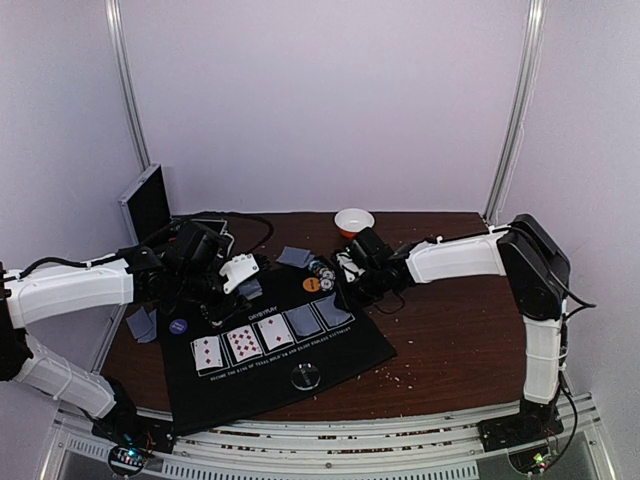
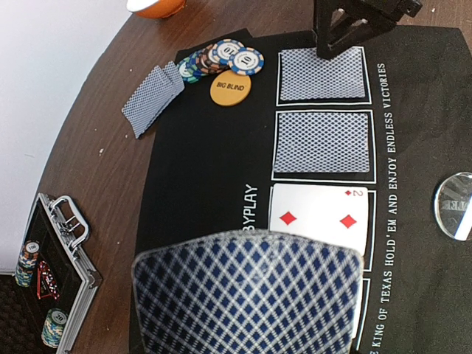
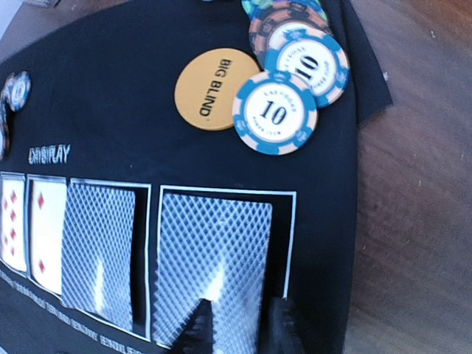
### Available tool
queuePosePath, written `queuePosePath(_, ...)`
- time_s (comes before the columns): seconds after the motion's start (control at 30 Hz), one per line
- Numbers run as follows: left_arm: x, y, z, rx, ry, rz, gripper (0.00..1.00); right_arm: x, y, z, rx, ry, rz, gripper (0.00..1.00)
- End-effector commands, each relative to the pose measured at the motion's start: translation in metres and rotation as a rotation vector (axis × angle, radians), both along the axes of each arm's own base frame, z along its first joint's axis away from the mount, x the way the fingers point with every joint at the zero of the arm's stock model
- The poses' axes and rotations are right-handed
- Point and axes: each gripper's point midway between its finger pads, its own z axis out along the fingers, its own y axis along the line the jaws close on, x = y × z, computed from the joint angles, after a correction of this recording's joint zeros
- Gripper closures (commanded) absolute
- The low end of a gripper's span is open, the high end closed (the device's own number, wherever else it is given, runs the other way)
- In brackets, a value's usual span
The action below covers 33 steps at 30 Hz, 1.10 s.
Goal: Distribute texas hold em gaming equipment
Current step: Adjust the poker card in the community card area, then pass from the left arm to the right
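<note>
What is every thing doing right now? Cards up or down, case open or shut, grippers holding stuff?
Three red-pip cards: face up in boxes on the mat.
Two other boxed cards: face down.
Fanned cards: face down, off the mat.
Case: open, chips inside.
Chip pile: spread, overlapping.
Left gripper: part open around held card.
Right gripper: open, over the end card.

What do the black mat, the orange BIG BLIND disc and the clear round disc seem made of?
Black five-box mat: probably soft cloth or felt, matte, with an uneven edge. Orange round disc: likely matte plastic, flat, with printed lettering. Clear round disc: glossy acrylic or glass, I cannot tell which; it is see-through with bright glints.
</note>
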Motion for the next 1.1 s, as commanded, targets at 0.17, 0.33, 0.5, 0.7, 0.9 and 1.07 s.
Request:
queuePosePath(0.17, 0.0, -0.014, 0.021, -0.08, -0.029, -0.05, 0.53, -0.013, 0.047, 0.119, 0.391, -0.081, 0.138, 0.42)
queuePosePath(0.33, -0.003, -0.016, 0.024, -0.095, -0.028, -0.063, 0.53, -0.04, 0.111, 0.187, 0.946, 0.16, 0.282, 0.4)
queuePosePath(0.5, -0.001, -0.013, 0.023, -0.086, -0.036, -0.052, 0.53, -0.066, 0.151, 0.183, 0.954, 0.199, 0.389, 0.37)
queuePosePath(0.7, 0.0, -0.014, 0.022, -0.083, -0.035, -0.05, 0.53, -0.076, 0.159, 0.183, 1.016, 0.225, 0.406, 0.36)
queuePosePath(0.9, 0.0, -0.014, 0.023, -0.082, -0.036, -0.049, 0.53, -0.077, 0.175, 0.159, 0.994, 0.278, 0.389, 0.41)
queuePosePath(1.07, 0.0, -0.013, 0.023, -0.082, -0.039, -0.048, 0.53, -0.074, 0.183, 0.152, 0.986, 0.296, 0.38, 0.47)
